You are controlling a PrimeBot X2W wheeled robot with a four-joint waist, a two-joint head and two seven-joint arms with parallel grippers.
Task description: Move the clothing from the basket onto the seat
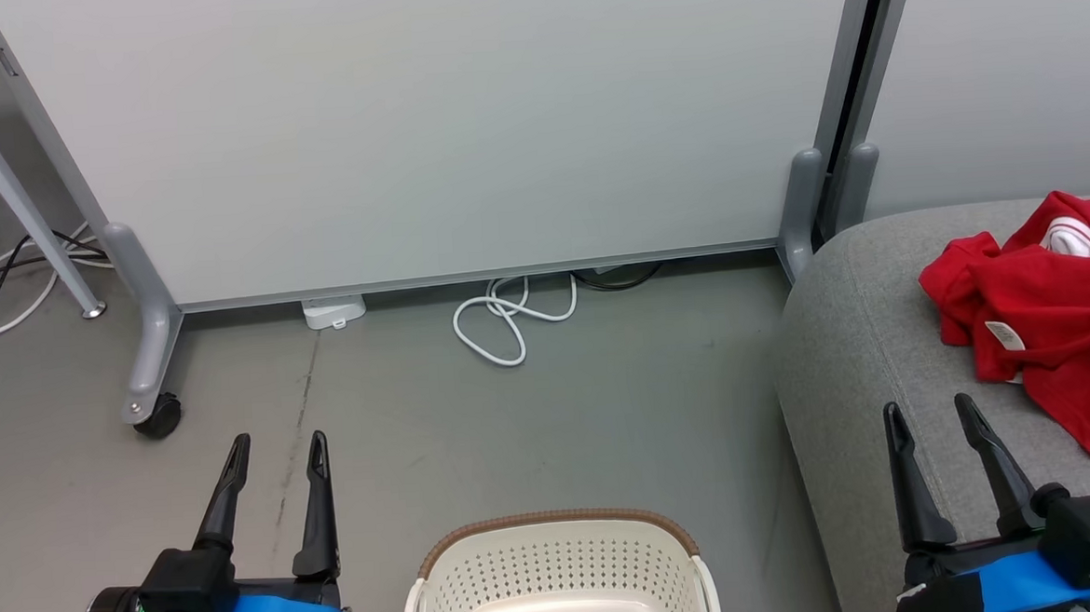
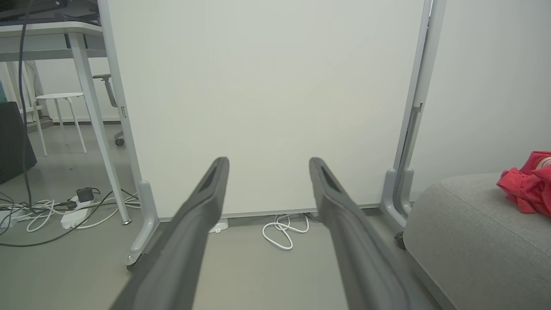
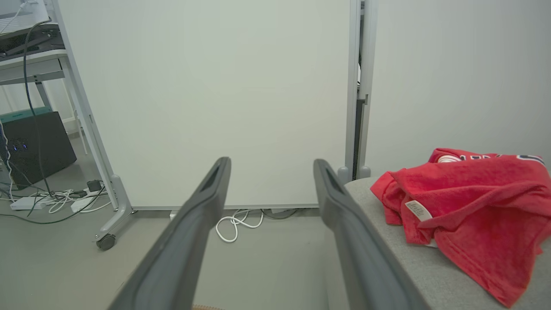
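Looking down from the head camera, you have the red clothing (image 1: 1049,317) lying in a crumpled heap on the light grey seat (image 1: 860,355) at the right. A small white tag and part of its white lettering face up. How many garments make up the heap you cannot tell.

The cream perforated basket (image 1: 559,566) with its brown rim stands on the floor at the bottom centre, between your two arms and just left of the seat. Its far wall and a bit of its pale bottom are in sight.

Your left gripper (image 1: 279,439) hangs over bare floor left of the basket, fingers spread apart and holding nothing. Your right gripper (image 1: 927,404) hangs over the near part of the seat, just beside the clothing but not touching it, its fingers likewise parted and empty.

Beyond stands the pale wall panel (image 1: 424,126) on grey castered feet, with a coiled white cable (image 1: 508,319) on the floor at its base.
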